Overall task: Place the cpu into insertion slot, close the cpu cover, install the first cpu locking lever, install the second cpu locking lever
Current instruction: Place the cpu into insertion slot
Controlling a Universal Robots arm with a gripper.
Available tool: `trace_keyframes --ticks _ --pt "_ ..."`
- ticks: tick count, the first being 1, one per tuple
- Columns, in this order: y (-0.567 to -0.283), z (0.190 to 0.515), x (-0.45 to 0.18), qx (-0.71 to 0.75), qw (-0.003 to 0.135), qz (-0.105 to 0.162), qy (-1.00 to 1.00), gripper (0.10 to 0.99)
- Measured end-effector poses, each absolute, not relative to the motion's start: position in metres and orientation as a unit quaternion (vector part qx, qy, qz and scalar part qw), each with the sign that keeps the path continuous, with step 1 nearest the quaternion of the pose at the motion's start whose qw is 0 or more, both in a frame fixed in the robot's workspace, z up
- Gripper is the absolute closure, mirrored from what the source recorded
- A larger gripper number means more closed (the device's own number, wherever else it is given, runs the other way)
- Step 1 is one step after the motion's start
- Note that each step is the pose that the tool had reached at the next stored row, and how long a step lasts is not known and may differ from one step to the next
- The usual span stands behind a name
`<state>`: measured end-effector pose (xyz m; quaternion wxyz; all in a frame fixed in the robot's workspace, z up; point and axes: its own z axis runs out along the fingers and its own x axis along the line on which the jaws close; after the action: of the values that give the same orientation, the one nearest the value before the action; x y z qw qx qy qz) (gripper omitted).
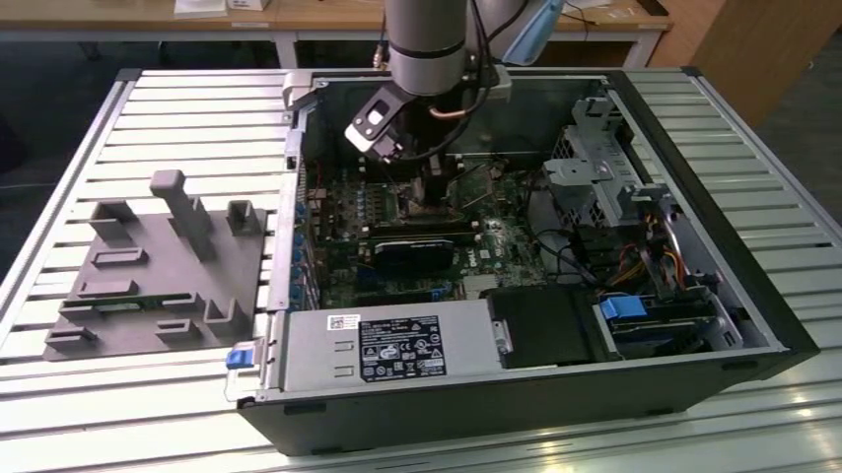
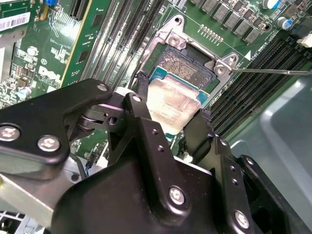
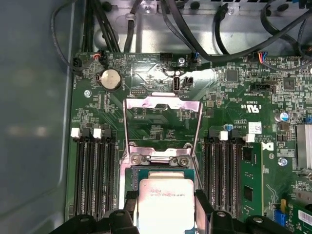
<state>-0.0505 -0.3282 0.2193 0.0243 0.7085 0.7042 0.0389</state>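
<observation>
My gripper [image 1: 429,192] reaches down into the open computer case [image 1: 736,365] over the motherboard. In both wrist views its black fingers [image 2: 142,87] are shut on the cpu [image 2: 171,100], a pale silver square chip held by two opposite edges. The cpu [image 3: 165,195] hangs just over the insertion slot [image 2: 191,68] and covers only part of it, so the slot's dull pin field shows beyond the chip. The cpu cover [image 3: 163,105], a silver frame with a window, is flipped open away from the slot. A thin locking lever [image 2: 273,71] sticks out beside the slot.
Black memory slots [image 3: 95,170] flank the socket on both sides. Cables [image 3: 204,29] run along one edge of the motherboard. A grey power supply box [image 1: 382,345] and a drive cage [image 1: 605,168] fill the case's edges. A grey fixture plate [image 1: 145,266] lies outside on the slatted table.
</observation>
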Motion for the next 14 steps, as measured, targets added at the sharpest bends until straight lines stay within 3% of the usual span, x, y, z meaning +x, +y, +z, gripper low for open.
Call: trace_keyframes --ticks 14 --pt "-0.328 0.205 -0.051 0.711 0.02 0.043 0.702 0.545"
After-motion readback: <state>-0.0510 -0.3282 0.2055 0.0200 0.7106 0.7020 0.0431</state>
